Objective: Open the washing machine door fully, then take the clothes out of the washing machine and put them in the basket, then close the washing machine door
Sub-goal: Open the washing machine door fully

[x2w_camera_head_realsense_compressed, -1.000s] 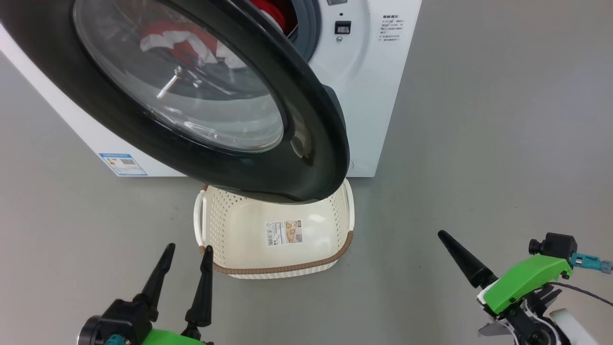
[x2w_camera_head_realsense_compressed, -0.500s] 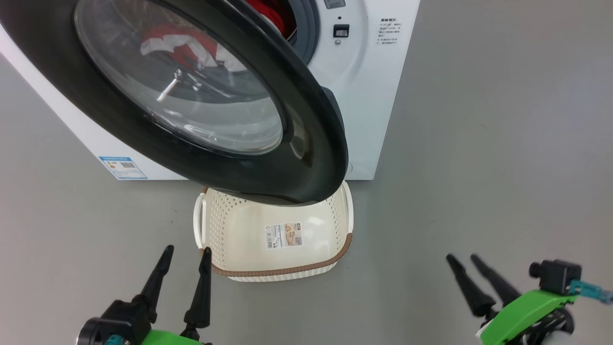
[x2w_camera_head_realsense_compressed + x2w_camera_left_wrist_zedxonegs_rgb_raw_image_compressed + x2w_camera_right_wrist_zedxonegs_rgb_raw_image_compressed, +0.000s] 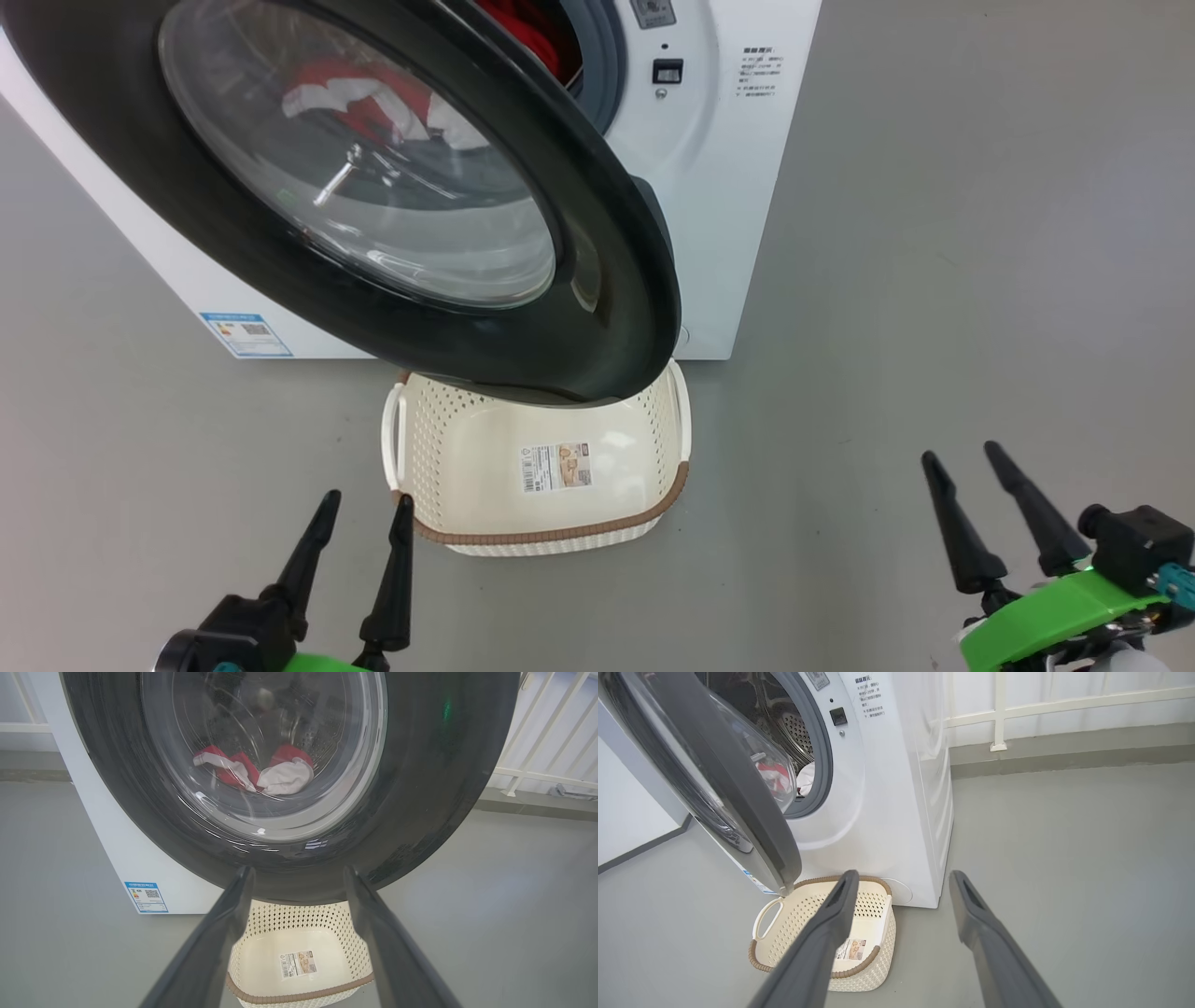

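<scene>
Since both tools sit low and nearest the camera with nothing in them, left tool (image 3: 367, 497) and right tool (image 3: 960, 453) each with its two long dark fingers spread apart, either is free for the door step. Just beyond the left tool, the small cream-white perforated plastic basket (image 3: 551, 537) with brown woven-look rim stands empty on the grey floor (image 3: 934, 280), close against the machine front. Above it hangs the large round washing machine door (image 3: 607, 308), glossy black rim, bulging clear glass, only partly swung out, lower edge over the basket. Judgement: bring the right tool behind the door's free right edge, push on the rim not the glass, follow the hinge arc leftward, stay above the basket. Farthest, big white front-loading washing machine (image 3: 719, 187); bright red and white clothes (image 3: 532, 28) lie in its drum.
</scene>
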### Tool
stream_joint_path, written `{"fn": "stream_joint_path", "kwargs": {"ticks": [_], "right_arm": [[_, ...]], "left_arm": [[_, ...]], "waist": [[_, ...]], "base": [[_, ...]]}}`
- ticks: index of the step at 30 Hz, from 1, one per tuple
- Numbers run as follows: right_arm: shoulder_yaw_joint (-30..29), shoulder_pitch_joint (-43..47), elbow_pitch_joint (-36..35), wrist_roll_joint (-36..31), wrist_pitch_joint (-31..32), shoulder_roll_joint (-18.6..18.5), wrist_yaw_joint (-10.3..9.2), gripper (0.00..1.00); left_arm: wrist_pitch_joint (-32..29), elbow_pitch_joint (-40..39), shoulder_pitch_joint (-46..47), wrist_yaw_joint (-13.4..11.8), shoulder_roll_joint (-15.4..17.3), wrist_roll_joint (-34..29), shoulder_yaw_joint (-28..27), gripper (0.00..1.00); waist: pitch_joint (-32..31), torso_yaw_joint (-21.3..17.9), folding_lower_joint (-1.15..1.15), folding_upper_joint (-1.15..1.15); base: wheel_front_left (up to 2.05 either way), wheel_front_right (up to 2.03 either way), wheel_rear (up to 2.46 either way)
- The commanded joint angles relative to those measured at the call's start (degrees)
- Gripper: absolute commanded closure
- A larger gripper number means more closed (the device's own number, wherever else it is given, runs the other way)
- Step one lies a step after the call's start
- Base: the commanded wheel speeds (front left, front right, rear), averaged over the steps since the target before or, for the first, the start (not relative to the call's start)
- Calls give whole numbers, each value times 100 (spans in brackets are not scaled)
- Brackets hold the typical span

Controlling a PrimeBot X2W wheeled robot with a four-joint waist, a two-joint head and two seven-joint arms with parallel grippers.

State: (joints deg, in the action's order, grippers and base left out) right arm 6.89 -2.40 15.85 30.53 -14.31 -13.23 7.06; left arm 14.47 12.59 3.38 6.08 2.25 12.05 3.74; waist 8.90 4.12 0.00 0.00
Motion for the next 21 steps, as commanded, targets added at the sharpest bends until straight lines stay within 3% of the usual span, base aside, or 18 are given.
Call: {"fn": "stream_joint_path", "kwargs": {"ticks": [1,10,21], "right_arm": [[-42,72,-232,-169,-68,-6,43,0],[-759,483,-681,-915,-68,414,43,0],[-813,513,-680,-1024,-69,533,43,0]], "left_arm": [[52,-133,11,20,63,-51,-185,0],[52,-165,-26,13,63,-33,-170,0],[52,-192,-26,-8,63,-7,-169,0]], "waist": [[-10,6,0,0],[-25,40,0,0],[-9,40,0,0]], "base": [[0,0,0],[0,0,0],[0,0,0]]}}
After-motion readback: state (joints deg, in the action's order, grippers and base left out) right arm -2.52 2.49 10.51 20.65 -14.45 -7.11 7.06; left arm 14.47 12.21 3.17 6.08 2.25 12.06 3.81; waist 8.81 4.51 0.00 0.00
